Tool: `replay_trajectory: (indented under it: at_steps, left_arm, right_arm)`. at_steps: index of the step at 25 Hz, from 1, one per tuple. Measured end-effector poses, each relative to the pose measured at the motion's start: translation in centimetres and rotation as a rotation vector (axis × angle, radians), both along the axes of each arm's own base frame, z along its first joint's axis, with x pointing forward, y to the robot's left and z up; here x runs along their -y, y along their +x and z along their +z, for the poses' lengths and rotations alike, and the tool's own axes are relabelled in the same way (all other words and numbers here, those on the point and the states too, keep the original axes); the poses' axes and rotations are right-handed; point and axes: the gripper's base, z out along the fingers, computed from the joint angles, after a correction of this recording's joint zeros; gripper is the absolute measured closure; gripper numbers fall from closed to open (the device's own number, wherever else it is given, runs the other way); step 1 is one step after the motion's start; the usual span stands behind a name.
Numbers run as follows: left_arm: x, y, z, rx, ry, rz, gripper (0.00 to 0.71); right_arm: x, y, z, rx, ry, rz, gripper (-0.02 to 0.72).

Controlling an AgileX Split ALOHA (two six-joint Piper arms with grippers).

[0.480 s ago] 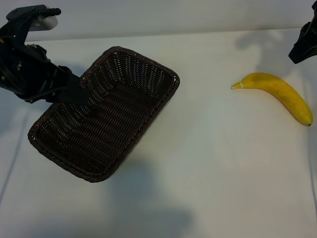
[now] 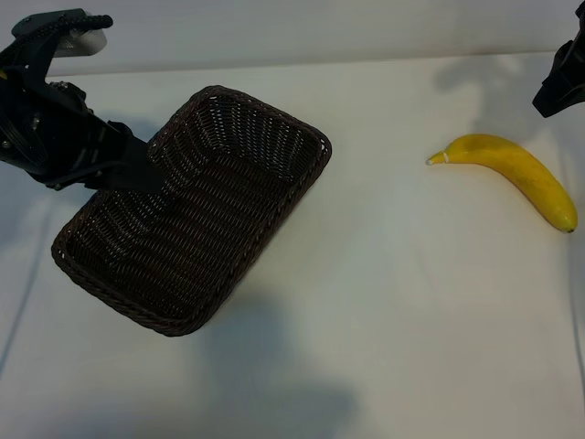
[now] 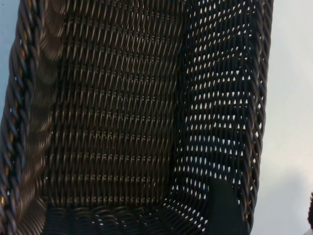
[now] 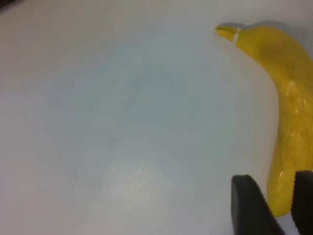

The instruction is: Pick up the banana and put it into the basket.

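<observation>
The banana [image 2: 516, 172] lies on the white table at the right, its stem toward the middle; the right wrist view shows the banana [image 4: 286, 98] too. The dark wicker basket [image 2: 196, 215] is at the left, resting on the table. My left gripper [image 2: 154, 174] is open over the basket's left rim. In the left wrist view one finger [image 3: 222, 205] shows dark in front of the basket wall [image 3: 220, 98]. My right gripper [image 4: 273, 178] is open and hangs above the table, apart from the banana. In the exterior view only part of the right gripper [image 2: 558, 82] shows, at the right edge.
The white table [image 2: 393, 302] runs bare between basket and banana. Its back edge meets a pale wall along the top of the exterior view. The left arm's dark links [image 2: 46, 119] crowd the far left.
</observation>
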Motion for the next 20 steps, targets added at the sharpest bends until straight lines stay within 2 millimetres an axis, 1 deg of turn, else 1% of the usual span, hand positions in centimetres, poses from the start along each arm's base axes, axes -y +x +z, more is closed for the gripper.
replay_trajectory:
  at_steps: [10,20]
  left_arm:
    - [0.01,0.01,0.01,0.001,-0.001,0.001,0.254]
    - [-0.20,0.42,0.01,0.046,0.022,0.014,0.254]
  right_arm:
    - [0.00,0.00,0.00,0.000,0.000,0.000,0.449]
    - [0.00,0.00,0.00,0.000,0.000,-0.001,0.449]
